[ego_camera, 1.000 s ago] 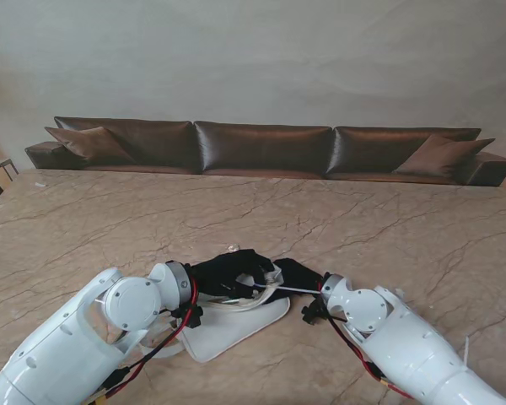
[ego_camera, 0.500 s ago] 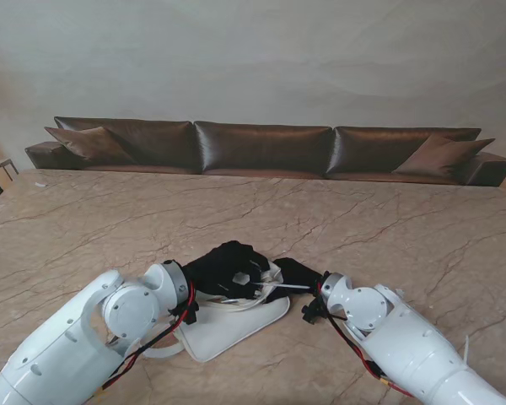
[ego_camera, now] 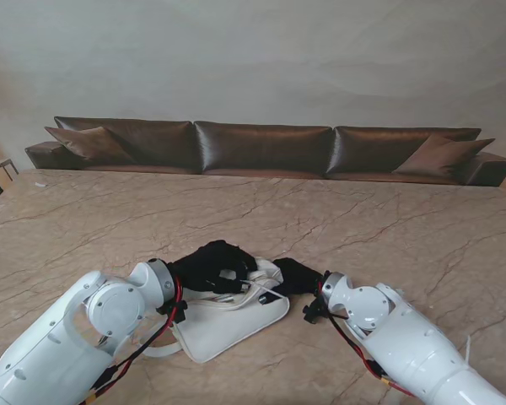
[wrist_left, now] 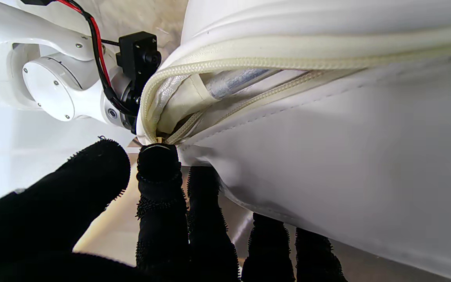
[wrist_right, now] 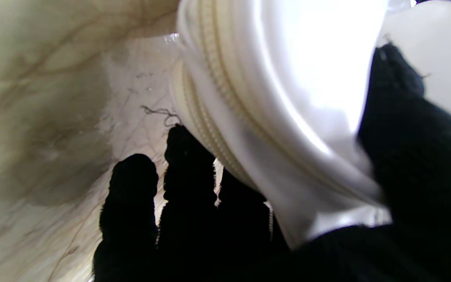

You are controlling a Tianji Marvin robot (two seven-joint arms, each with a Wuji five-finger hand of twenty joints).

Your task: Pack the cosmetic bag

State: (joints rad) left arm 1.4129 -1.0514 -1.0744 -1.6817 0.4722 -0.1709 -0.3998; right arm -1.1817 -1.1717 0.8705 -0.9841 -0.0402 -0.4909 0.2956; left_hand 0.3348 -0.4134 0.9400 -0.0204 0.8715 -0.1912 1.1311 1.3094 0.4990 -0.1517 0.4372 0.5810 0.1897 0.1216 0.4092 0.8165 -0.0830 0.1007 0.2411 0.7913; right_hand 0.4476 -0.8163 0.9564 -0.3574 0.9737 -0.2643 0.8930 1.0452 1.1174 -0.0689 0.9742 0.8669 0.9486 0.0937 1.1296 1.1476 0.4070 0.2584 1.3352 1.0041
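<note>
Looking down from the stand, the flat white leatherette cosmetics bag (ego_camera: 230, 319) lies between both black-gloved hands, long axis running left-right. Left hand (ego_camera: 209, 265) curls over its far-left edge; left wrist view shows fingertips (wrist_left: 159, 164) at the zipper end. Right hand (wrist_right: 405, 164) pinches the opposite rim, probably.

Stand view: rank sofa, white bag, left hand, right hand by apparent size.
1. Sofa, though it stands far back.
2. White bag.
3. Left hand.
4. Right hand, partly hidden behind the bag, so the order of the two hands is unsure.
</note>
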